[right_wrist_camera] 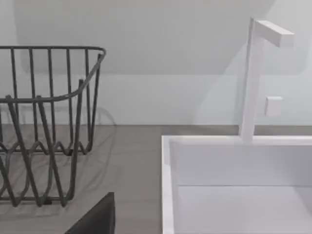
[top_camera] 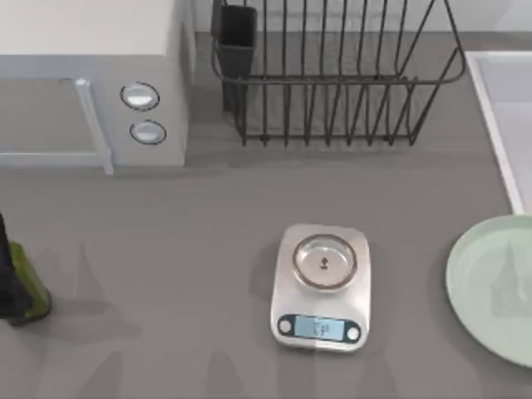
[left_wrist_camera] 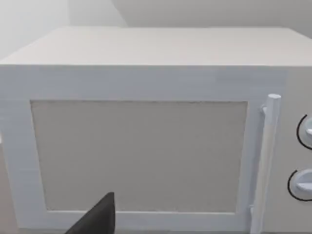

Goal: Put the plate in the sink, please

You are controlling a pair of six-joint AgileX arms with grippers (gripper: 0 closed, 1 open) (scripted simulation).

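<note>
Plate [top_camera: 492, 287] flat on the surface, sink [top_camera: 499, 108] just behind | gripper state on either arm: cannot tell | risk: glossy, low rim slips, or plate clips sink's raised rim.

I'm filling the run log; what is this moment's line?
plate: on table, right edge, untouched | sink: behind plate | scale: centre | step: plate not yet grasped

Microwave [top_camera: 91, 83]; dish rack [top_camera: 332, 75]; scale [top_camera: 322, 287]; bottle [top_camera: 21, 283]
</note>
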